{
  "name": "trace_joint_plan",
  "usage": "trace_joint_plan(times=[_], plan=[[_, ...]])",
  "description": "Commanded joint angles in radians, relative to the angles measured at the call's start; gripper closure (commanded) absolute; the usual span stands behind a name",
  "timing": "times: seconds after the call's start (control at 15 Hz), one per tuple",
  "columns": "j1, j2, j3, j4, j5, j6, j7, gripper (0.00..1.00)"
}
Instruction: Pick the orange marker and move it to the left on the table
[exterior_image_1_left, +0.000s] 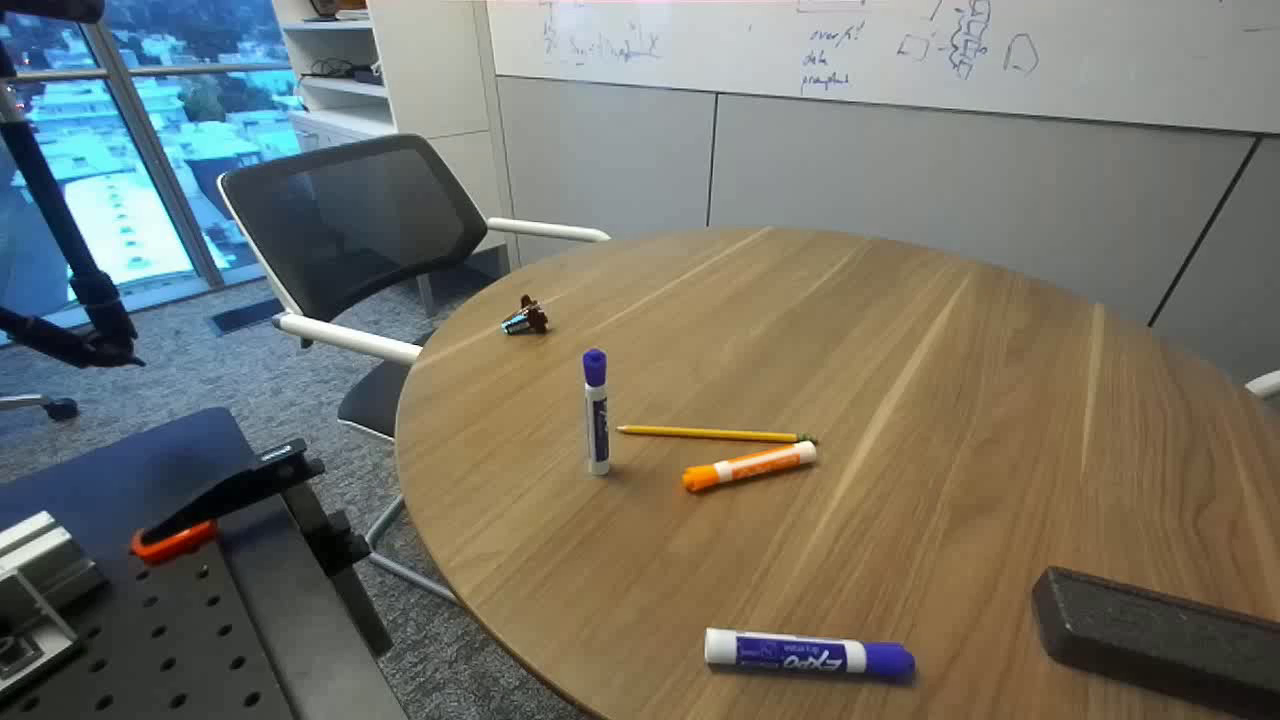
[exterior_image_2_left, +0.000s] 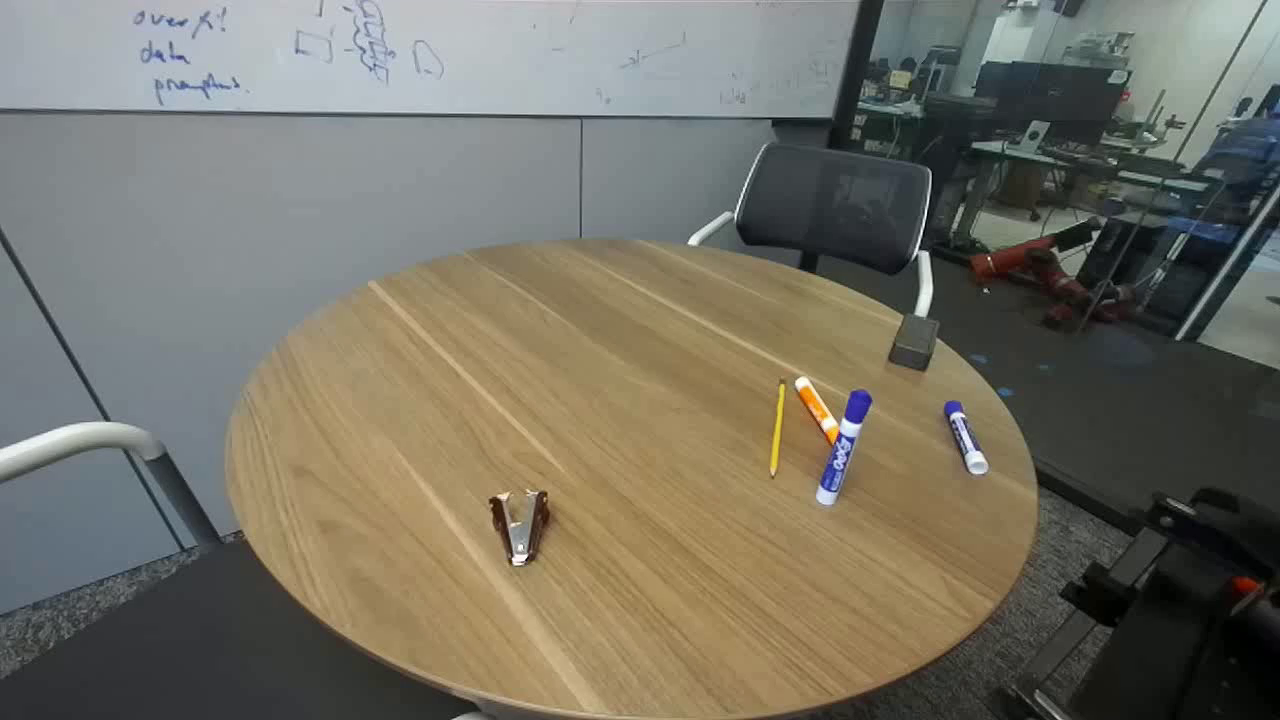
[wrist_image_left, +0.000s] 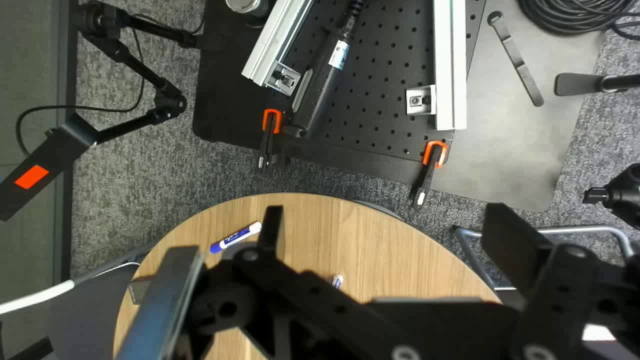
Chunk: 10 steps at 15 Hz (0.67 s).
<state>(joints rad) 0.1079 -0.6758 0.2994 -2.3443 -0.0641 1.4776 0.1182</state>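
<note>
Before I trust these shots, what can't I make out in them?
In an exterior view, orange marker: cap partly behind the upright marker.
In an exterior view, dark block: end cut off by the right edge.
In the wrist view, table: largely behind the gripper; orange marker unseen.

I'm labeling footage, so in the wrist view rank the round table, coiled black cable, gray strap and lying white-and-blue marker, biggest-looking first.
1. Round table, even partly covered
2. Coiled black cable, though cut off by the frame
3. Gray strap
4. Lying white-and-blue marker
Apparent size only.
</note>
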Motion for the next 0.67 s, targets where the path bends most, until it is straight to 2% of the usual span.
trace_joint_plan(times=[0.0, 0.33, 0.6], plan=[[0.029, 0.007, -0.021, 0.003, -0.011, -0.003, 0.015, 0.00], [0.029, 0.007, -0.021, 0.003, -0.011, -0.003, 0.015, 0.00], [-0.013, 0.170, -0.029, 0.081, -0.015, 0.069, 0.058, 0.00]])
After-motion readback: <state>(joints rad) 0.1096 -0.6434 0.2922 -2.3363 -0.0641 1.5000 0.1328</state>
